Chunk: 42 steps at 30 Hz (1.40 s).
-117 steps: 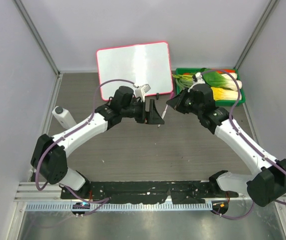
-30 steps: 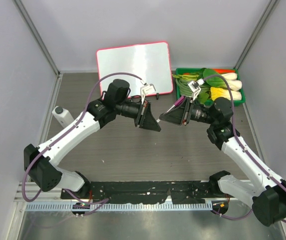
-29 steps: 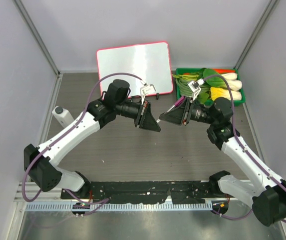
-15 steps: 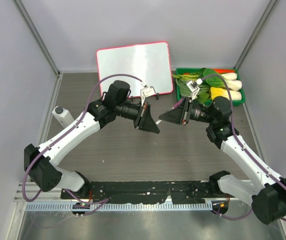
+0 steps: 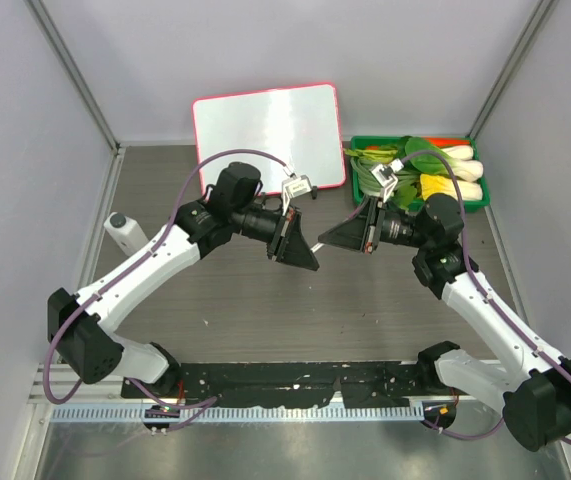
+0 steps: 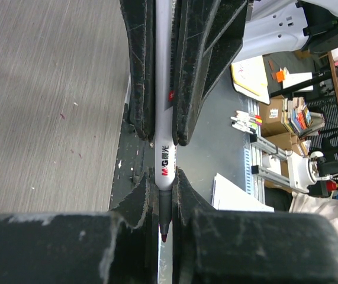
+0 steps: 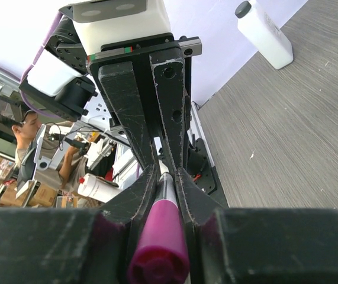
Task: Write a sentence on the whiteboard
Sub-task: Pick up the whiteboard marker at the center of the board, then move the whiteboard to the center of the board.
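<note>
Over grey table (image 5: 265, 310), hovering nose to nose, squeezing one marker (image 6: 163, 118) tight in left gripper (image 6: 164, 176) and right gripper (image 7: 165, 176) alike, just short of whiteboard (image 5: 265, 130) behind.

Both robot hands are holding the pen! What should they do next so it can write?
Probably the left gripper should open and back away a little. Both grippers pinch the marker; its nib points into the left gripper, its pink end sits in the right gripper. So only the right one can aim the nib at the whiteboard, which looks blank.
</note>
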Available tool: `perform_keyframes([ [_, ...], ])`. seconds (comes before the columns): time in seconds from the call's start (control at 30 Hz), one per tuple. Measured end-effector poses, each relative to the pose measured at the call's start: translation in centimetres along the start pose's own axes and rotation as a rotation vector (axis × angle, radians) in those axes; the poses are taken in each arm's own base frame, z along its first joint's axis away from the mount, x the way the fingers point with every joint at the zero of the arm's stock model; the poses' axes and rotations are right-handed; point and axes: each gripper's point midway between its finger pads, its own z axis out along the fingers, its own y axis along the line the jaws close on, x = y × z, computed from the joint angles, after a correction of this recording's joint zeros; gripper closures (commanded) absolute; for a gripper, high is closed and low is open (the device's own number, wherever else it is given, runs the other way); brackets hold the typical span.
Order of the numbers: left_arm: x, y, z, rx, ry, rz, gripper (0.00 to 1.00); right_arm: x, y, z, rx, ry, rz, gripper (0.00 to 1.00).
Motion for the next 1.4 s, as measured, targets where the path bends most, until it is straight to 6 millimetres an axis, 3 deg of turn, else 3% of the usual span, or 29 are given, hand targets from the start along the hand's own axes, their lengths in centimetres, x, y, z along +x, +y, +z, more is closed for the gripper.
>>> perform_keyframes([
  [0.1,0.1,0.0,0.0,0.001,0.003,0.0,1.0,0.1,0.0,0.0,-0.001,0.001,0.0,0.99],
  [0.17,0.1,-0.1,0.0,0.004,0.005,0.0,1.0,0.1,0.0,-0.1,0.001,0.001,0.003,0.99],
  [0.2,0.1,-0.1,0.0,0.004,0.005,0.001,0.89,0.2,0.0,-0.1,0.0,0.002,0.002,0.99],
  [0.27,0.1,-0.1,0.0,0.003,0.005,0.002,0.49,0.1,0.0,-0.1,0.002,-0.001,0.002,0.99],
  [0.33,0.1,0.4,0.0,-0.021,-0.001,0.009,0.26,0.2,0.1,-0.1,0.003,-0.001,0.003,0.98],
  [0.5,0.8,3.6,-1.0,-0.19,-0.032,-0.035,0.01,0.3,-1.3,-0.2,0.078,-0.01,0.014,0.99],
  [0.57,1.2,5.6,-2.4,-0.312,-0.072,-0.068,0.0,-0.3,-2.4,-0.2,0.148,-0.029,0.016,0.99],
  [0.7,1.6,9.7,-8.1,-0.583,-0.215,-0.186,0.0,-2.6,-5.2,0.1,0.298,-0.097,0.01,0.99],
  [0.83,1.8,12.2,-13.0,-0.781,-0.323,-0.267,0.0,-4.8,-10.1,0.5,0.476,-0.149,0.041,0.99],
  [0.93,2.8,12.6,-13.6,-0.839,-0.304,-0.29,0.0,-5.6,-14.1,0.7,0.586,-0.151,0.073,0.99],
  [1.07,5.2,13.6,-14.2,-0.914,-0.227,-0.343,0.0,-5.2,-17.9,0.7,0.669,-0.146,0.112,0.99],
  [1.23,8.4,15.4,-14.3,-0.978,-0.172,-0.396,0.0,-4.0,-19.7,0.2,0.702,-0.162,0.122,0.99],
  [1.4,12.2,17.0,-13.8,-1.013,-0.118,-0.499,0.0,-4.0,-20.1,-1.2,0.735,-0.183,0.121,0.99],
])
